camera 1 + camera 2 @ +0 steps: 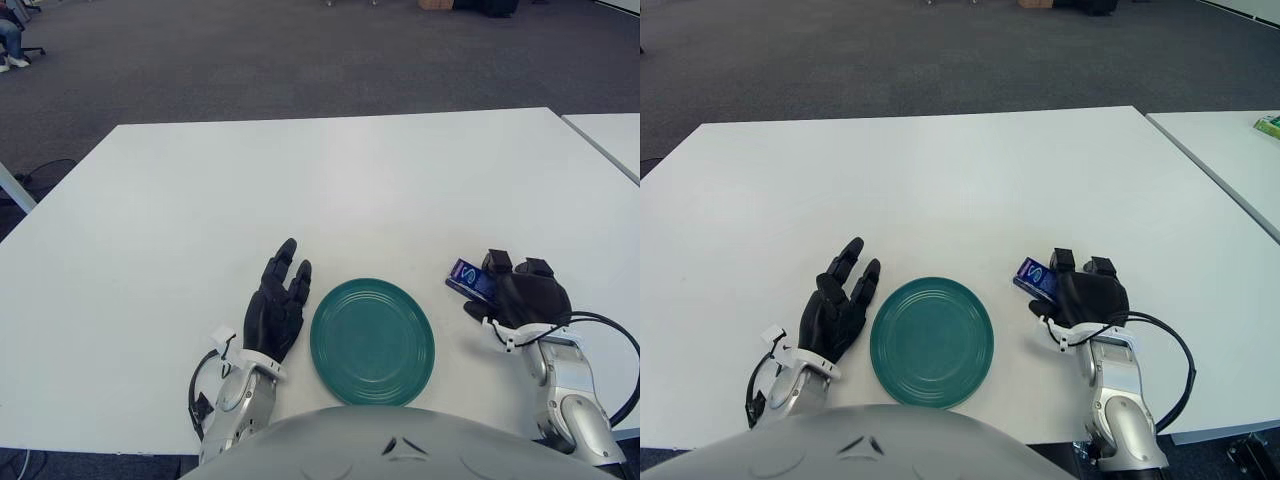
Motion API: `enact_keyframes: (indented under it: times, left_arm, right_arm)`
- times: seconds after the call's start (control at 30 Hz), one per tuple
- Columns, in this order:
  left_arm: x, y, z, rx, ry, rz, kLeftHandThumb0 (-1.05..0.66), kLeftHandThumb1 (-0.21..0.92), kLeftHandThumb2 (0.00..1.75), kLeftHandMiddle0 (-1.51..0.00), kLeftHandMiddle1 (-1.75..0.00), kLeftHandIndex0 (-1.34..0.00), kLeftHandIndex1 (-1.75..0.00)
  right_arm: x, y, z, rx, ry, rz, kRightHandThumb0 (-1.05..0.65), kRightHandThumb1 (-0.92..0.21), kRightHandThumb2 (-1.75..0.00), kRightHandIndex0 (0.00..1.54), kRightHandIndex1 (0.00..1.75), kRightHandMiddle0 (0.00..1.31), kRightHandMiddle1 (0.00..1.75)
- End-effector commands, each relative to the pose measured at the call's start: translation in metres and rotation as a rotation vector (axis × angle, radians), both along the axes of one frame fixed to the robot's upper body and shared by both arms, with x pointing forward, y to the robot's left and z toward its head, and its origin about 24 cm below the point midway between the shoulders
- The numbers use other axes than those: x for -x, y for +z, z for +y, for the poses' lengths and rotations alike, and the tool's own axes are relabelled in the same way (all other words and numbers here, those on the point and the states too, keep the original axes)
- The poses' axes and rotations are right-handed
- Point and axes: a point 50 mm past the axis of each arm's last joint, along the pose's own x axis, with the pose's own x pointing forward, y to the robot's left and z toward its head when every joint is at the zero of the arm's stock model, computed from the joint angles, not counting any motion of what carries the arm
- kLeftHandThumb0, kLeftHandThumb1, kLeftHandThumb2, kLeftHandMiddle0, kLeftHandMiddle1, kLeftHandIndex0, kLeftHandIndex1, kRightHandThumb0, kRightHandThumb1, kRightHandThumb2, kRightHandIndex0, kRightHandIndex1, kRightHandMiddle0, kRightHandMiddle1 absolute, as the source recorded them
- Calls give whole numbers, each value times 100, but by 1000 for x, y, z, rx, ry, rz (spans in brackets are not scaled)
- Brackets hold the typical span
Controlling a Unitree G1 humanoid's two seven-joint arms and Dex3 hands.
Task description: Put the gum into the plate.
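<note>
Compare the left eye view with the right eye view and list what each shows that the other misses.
Only the left eye view shows a seated person at the far left edge. Only the right eye view shows a green item on the neighbouring table. Both show the white table, the green plate, the left hand open left of the plate, and the right hand closed on the gum to its right.
</note>
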Motion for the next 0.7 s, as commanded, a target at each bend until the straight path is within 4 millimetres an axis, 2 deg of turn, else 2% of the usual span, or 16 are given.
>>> enact_keyframes:
  times: [0.0,0.67]
  left_arm:
    - [2,-1,0,-13,14,29,-105,92,96,-4,0,0,-22]
    - [2,-2,2,2,14,24,-105,92,97,-4,0,0,-21]
  right_arm:
    - [63,-42,-26,47,-62,355,-38,-77,-73,43,169,29,175]
    - [62,-40,-29,84,-55,370,-38,-75,-76,35,175,31,175]
